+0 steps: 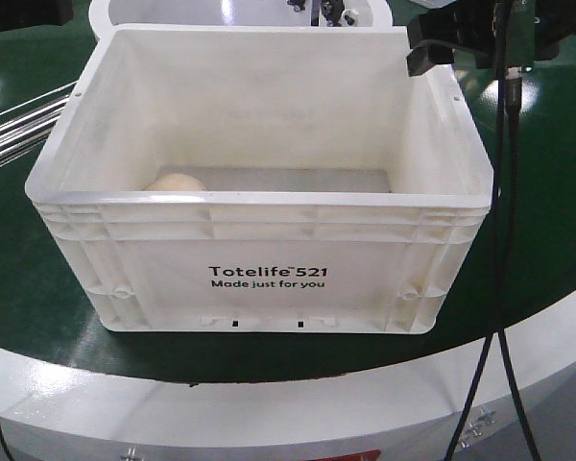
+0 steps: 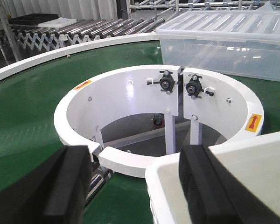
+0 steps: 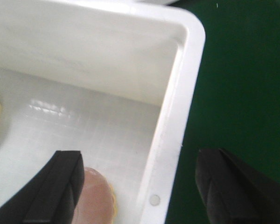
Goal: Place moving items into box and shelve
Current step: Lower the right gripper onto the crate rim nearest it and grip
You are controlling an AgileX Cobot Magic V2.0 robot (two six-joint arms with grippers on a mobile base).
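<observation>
I see pale cream bun-like lump and pinkish-brown lump inside large white ribbed plastic crate. Both hands wide open, empty: right hand straddles crate's side wall, left hand by its corner. Crate prob. stiff, light, slick; I'd clamp the rim.

A bun lies inside the crate, which stands on the belt

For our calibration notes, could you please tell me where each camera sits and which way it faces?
Exterior front: outside the belt, facing the box; arm part and cables at right.
Left wrist: behind the open left gripper, looking across the belt at the white ring.
Right wrist: above the open right gripper, looking down into the box; fingers straddle its wall.
All share the box.
</observation>
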